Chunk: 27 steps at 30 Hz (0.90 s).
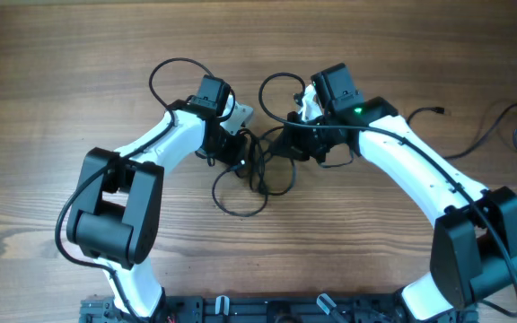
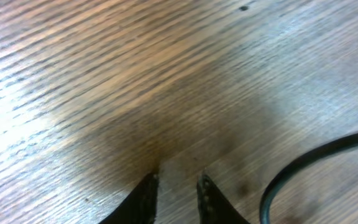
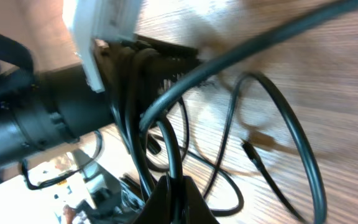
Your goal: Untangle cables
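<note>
Black cables lie in a loose tangle at the middle of the wooden bench, between the two arms, with their widest loops sagging toward the robot's base. Both arms reach in from either side and meet over the knot.

The left claw sits at the left edge of the tangle. In its wrist view the fingertips stand a narrow gap apart with bare wood grain showing between them and no cord in that gap. One curved strand lies on the wood just to the side of them.

The right claw sits at the tangle's right edge, close to the left one. Its wrist view shows the fingers pressed fully together. A thin strand runs straight down into the tips and looks pinched there. Around it several more loops cross in front of the left arm's dark body, and a small plug end rests on the wood beyond.

Well apart from the knot, on the far right of the bench, a loose cord trails off toward the edge, its plug pointing away from the right arm.
</note>
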Tool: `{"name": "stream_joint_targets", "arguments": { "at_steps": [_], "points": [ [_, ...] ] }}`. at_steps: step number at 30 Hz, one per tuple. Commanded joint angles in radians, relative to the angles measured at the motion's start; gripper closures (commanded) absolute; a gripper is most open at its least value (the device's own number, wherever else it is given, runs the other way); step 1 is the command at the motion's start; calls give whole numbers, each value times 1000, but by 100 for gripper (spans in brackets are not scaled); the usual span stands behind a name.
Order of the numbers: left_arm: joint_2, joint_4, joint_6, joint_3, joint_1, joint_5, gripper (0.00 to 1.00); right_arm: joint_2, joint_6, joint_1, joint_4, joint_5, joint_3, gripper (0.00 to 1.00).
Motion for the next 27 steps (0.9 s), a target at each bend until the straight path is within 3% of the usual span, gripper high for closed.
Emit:
{"name": "stream_joint_targets", "arguments": {
  "at_steps": [1,5,9,11,13,18,21,23,26,27],
  "points": [
    [43,10,-145,-6,16,-237,85,-34,-142,-49,-147,89,97,95],
    [43,-3,-241,-6,90,-297,83,-70,-204,-87,-426,452,284,96],
    [43,-35,-353,-6,194,-329,82,-85,-253,-89,-478,846,311,96],
    [43,-56,-451,-6,267,-372,82,-85,-253,-101,-480,905,311,96],
    [43,-55,-529,-6,352,-363,89,-85,-261,-118,-478,924,311,96],
    [43,-51,-583,-6,505,-254,96,-85,-275,-159,-456,1178,311,96],
    [43,-52,-598,-6,527,-206,96,-84,-386,-171,-408,975,310,96],
    [43,-52,-597,-6,527,-211,96,-84,-386,-171,-403,984,310,96],
    [43,-52,-608,-6,535,-261,96,-82,-264,-197,-430,1323,306,96],
    [43,-51,-609,-6,537,-244,96,-82,-266,-208,-424,1313,301,96]
  ]
}}
